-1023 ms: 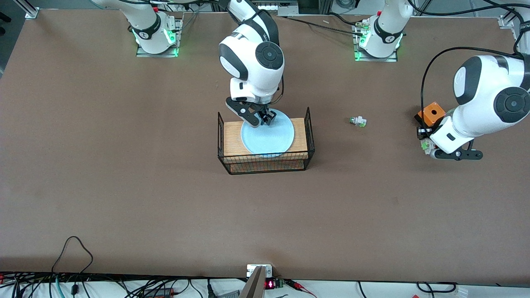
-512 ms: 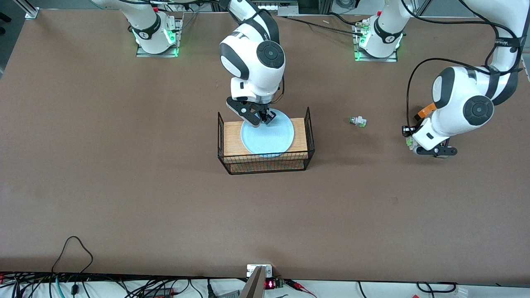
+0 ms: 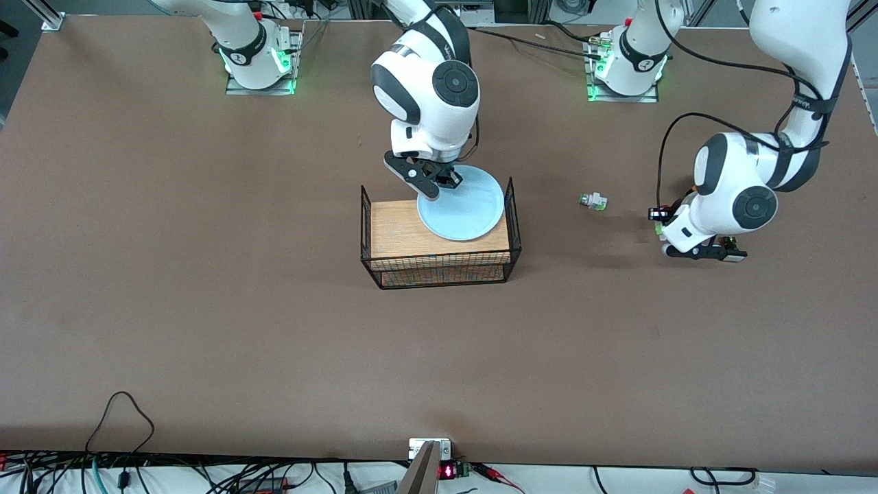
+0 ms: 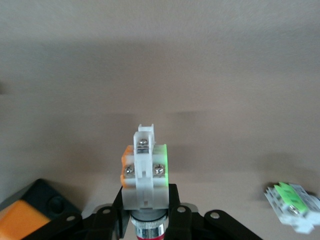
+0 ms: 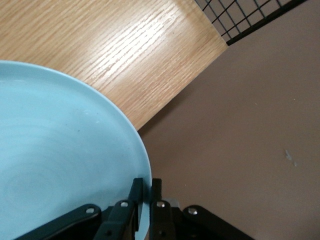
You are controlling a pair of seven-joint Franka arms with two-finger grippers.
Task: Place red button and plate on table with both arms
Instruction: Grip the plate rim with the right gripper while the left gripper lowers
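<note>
My right gripper (image 3: 440, 182) (image 5: 146, 192) is closing on the rim of the light-blue plate (image 3: 463, 206) (image 5: 60, 165). The plate lies on the wooden board in the wire basket (image 3: 439, 261), toward the left arm's end of it. My left gripper (image 3: 662, 230) (image 4: 148, 192) is shut on the red button (image 4: 145, 170), low over the brown table (image 3: 206, 309) near the left arm's end. The button's white body with orange and green sides sticks out past the fingers. Its chrome collar and red cap sit between them.
A similar white-green part (image 3: 592, 201) (image 4: 295, 200) lies on the table between the basket and the left gripper. An orange-and-black box (image 4: 30, 217) sits close beside the left gripper. The basket's wooden board (image 5: 125, 45) lies under the plate.
The right gripper nearly closed on the plate's rim, and the plate shifted toward the left arm's end of the basket. The left arm carried the button toward the basket.
</note>
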